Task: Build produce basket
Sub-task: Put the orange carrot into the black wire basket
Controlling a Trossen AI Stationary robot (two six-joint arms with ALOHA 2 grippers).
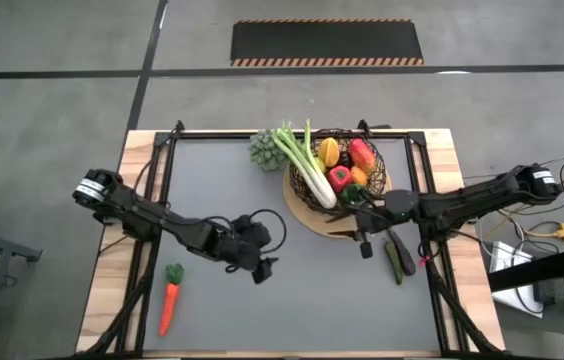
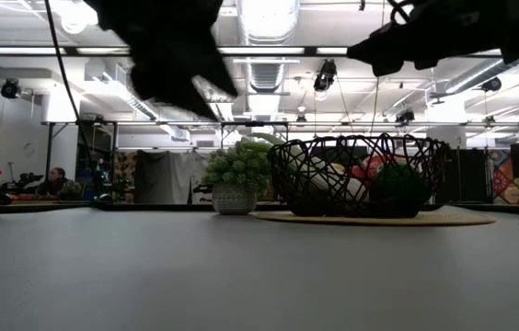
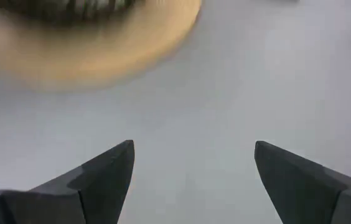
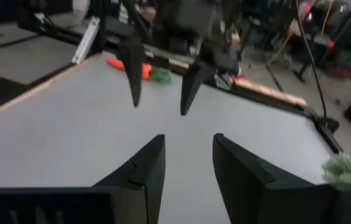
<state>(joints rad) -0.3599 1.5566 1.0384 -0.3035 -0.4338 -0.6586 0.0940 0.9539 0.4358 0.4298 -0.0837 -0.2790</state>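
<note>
The dark wire basket point(image 1: 340, 172) point(image 2: 361, 175) stands on a flat tan mat point(image 1: 307, 212) at the table's far middle. It holds a leek-like stalk point(image 1: 302, 160) and yellow, red and orange pieces. A carrot point(image 1: 169, 297) point(image 4: 132, 67) lies on the table's near left. A green piece point(image 1: 393, 264) and a dark purple piece point(image 1: 403, 252) lie to the right, near the basket. My left gripper point(image 1: 262, 268) point(image 3: 194, 144) hangs open and empty over the table's middle. My right gripper point(image 1: 365, 243) point(image 4: 189, 137) is open and empty just near of the mat.
A small potted green plant point(image 1: 262, 150) point(image 2: 236, 175) stands left of the basket at the far edge. Black frame rails point(image 1: 157, 170) run along the grey surface's sides. Bare grey surface point(image 1: 292, 310) spreads across the near middle between the two arms.
</note>
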